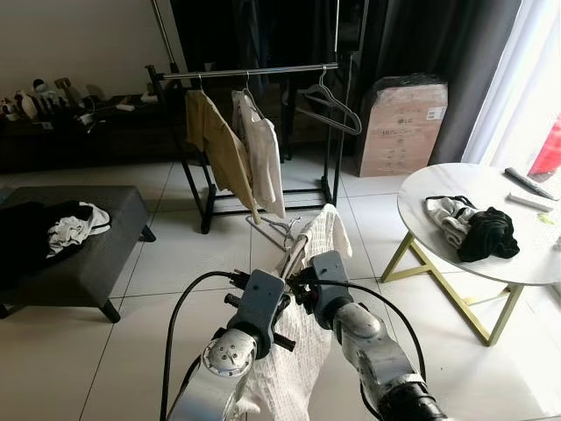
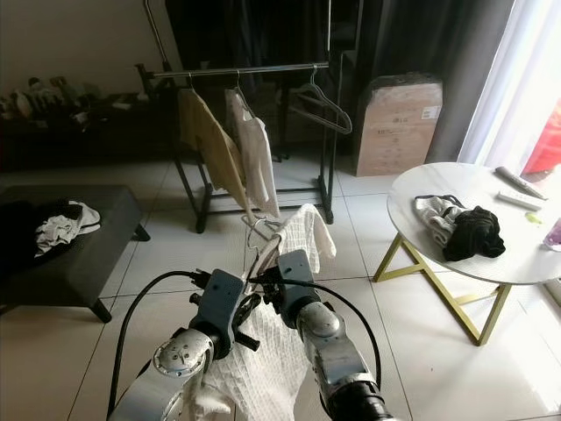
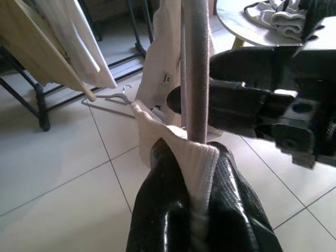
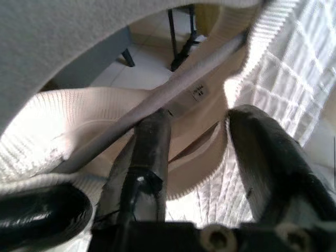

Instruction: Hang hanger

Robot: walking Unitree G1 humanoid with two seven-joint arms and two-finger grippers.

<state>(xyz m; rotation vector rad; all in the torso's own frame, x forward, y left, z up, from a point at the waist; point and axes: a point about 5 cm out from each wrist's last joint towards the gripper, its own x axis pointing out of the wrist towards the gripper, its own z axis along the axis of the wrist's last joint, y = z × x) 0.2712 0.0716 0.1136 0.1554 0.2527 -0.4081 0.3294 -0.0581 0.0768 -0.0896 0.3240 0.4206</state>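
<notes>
The cardboard box (image 1: 401, 125) beside the clothes rack carries the brand mark "LG" in dark print on its front, with a white sticker near its upper right corner whose print is too small to read. A small tag on the white garment (image 3: 166, 77) bears unreadable marks.

Head pair looking forward and down from standing height across the tiled floor (image 1: 175, 254) toward the clothes rack (image 1: 254, 74), with the round table (image 1: 421, 189) at the right edge, both eyes sharing nearly the same scene. Left wrist camera pressed close along its fingers (image 3: 173, 210) at the grey hanger (image 3: 197, 68) and white garment (image 3: 197, 157), facing the rack's foot and table rim. Right wrist camera nearer yet, buried in that same garment and hanger.
</notes>
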